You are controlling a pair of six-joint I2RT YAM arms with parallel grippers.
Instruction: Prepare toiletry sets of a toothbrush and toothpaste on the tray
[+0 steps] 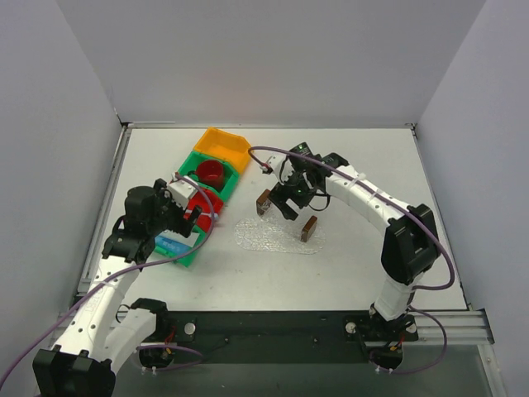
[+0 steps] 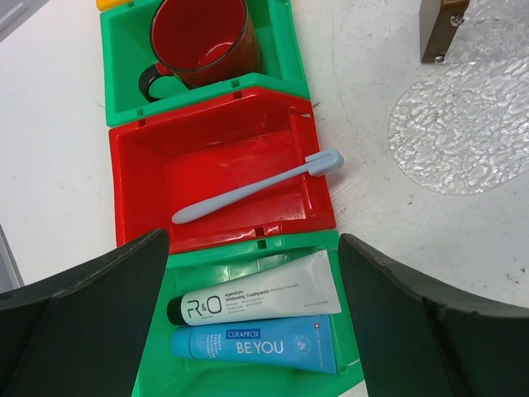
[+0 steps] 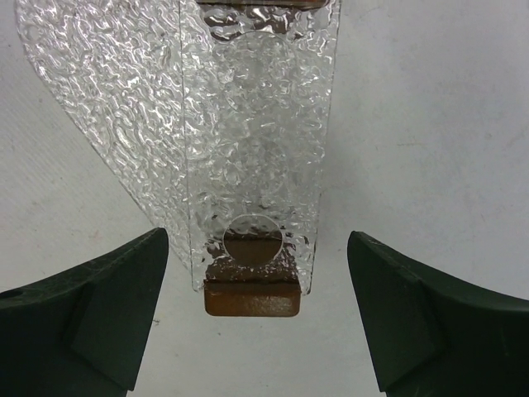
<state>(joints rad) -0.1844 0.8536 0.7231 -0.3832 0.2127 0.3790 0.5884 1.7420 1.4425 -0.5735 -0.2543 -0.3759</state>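
White table (image 2: 50, 165); toothbrush (image 2: 248, 192) lies in red bin (image 2: 215, 149) (diagonally); left tool (image 2: 252, 248), right tool (image 3: 256, 240) gape empty.

Top view: bin row (image 1: 223, 150) left of centre, running diagonally from upper centre to lower left. Tray (image 1: 273, 238) on table (image 1: 364, 248) just right of row, mid-frame; one tray handle (image 1: 264, 202) at tray's upper left, other handle (image 1: 309, 228) at its right.

Left wrist view: cup (image 2: 198, 37) in bin at top of frame. Toothbrush (image 2: 248, 192) in next bin below, lying diagonally, head at upper right against bin's right wall. Bottom bin: upper tube (image 2: 260, 296) and lower tube (image 2: 256, 343) side by side, caps left.

Left gripper (image 2: 254, 246) over bottom bin. Right gripper (image 3: 256, 240) over tray.
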